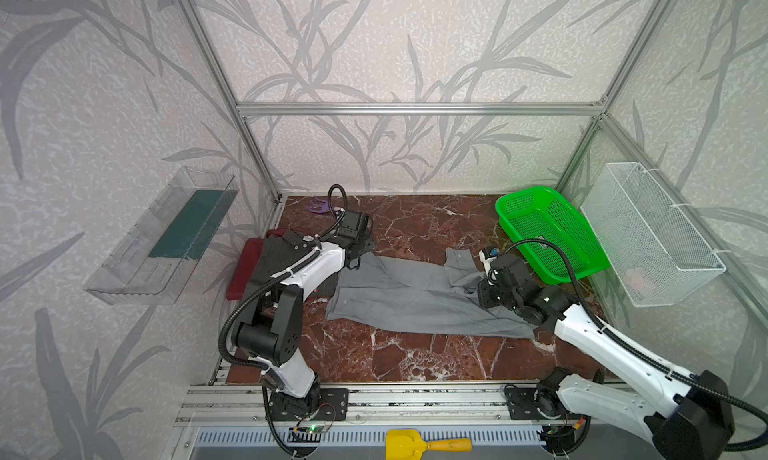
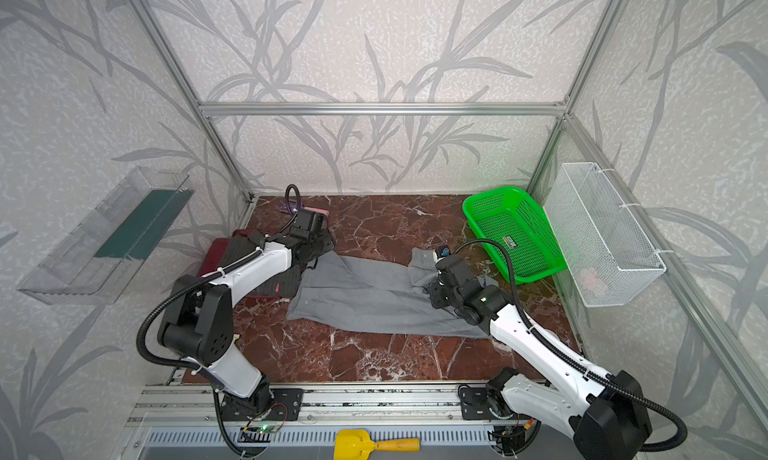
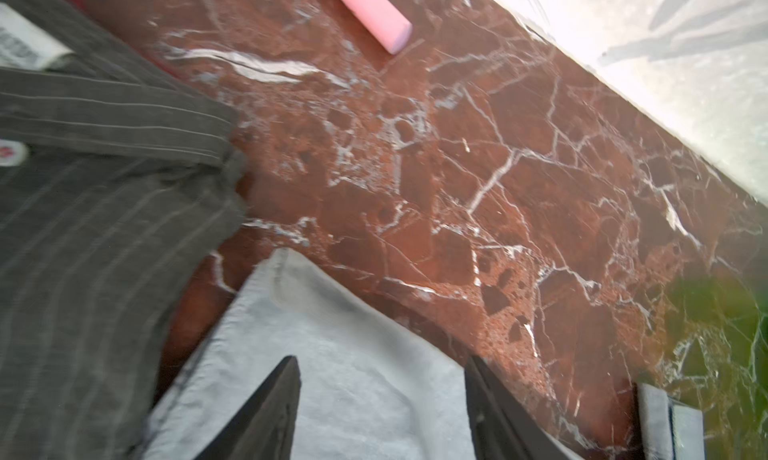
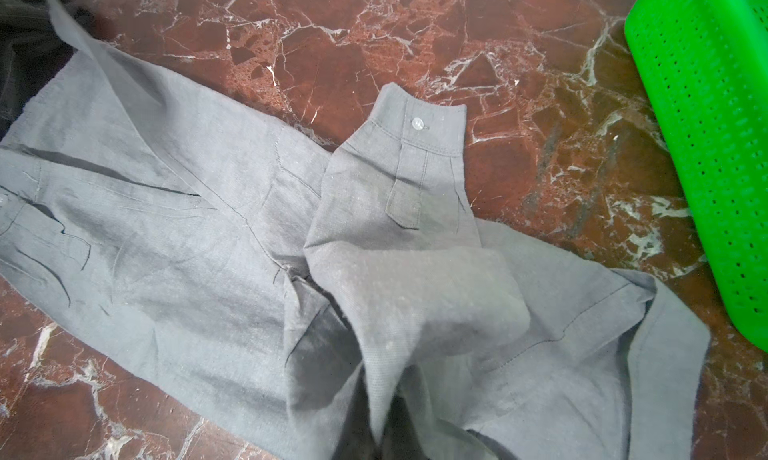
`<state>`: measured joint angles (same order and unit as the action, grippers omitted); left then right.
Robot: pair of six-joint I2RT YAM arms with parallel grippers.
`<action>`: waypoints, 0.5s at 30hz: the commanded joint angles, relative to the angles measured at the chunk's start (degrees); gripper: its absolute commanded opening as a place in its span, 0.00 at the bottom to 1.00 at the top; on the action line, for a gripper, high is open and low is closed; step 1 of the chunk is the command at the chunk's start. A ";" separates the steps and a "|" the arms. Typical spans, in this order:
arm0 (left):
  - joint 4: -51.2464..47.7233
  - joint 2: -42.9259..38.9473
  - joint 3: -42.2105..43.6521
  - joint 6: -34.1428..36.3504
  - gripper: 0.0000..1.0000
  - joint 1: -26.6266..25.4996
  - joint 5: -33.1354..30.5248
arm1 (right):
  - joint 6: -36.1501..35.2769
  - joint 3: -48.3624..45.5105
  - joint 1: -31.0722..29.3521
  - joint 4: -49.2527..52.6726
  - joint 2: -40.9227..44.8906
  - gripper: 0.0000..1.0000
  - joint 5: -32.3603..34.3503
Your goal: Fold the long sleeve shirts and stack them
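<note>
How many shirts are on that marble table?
3. The light grey shirt lies spread mid-table; the dark pinstriped shirt sits folded at the left, atop the maroon shirt. More could hide beneath that stack.

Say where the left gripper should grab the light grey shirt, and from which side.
Grip the far left corner of the light grey shirt. It juts out as a point with bare table on both sides, and the open left gripper hangs just above it. Come straight down, one finger past the hem; expect a thin pinch.
</note>
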<state>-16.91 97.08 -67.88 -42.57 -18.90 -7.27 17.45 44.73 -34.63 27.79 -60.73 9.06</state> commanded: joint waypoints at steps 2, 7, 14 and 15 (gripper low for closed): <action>-3.64 4.69 -7.03 -0.51 0.63 -3.63 -3.31 | 0.84 -0.70 -0.57 0.10 0.06 0.00 1.49; -5.00 3.89 -5.18 -2.30 0.60 -4.04 -5.63 | 0.57 -0.77 -0.71 0.65 0.44 0.00 2.17; -3.05 0.39 2.75 -3.14 0.59 -2.90 -4.59 | 2.27 2.29 -0.88 4.34 1.04 0.24 -2.31; -3.57 -0.14 2.87 -2.73 0.59 -2.93 -4.13 | 2.29 2.86 -1.04 4.71 0.99 0.27 -4.11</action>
<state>-19.33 100.03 -65.39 -44.69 -22.20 -11.27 18.79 45.04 -35.11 29.76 -60.71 8.67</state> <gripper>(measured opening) 0.589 0.245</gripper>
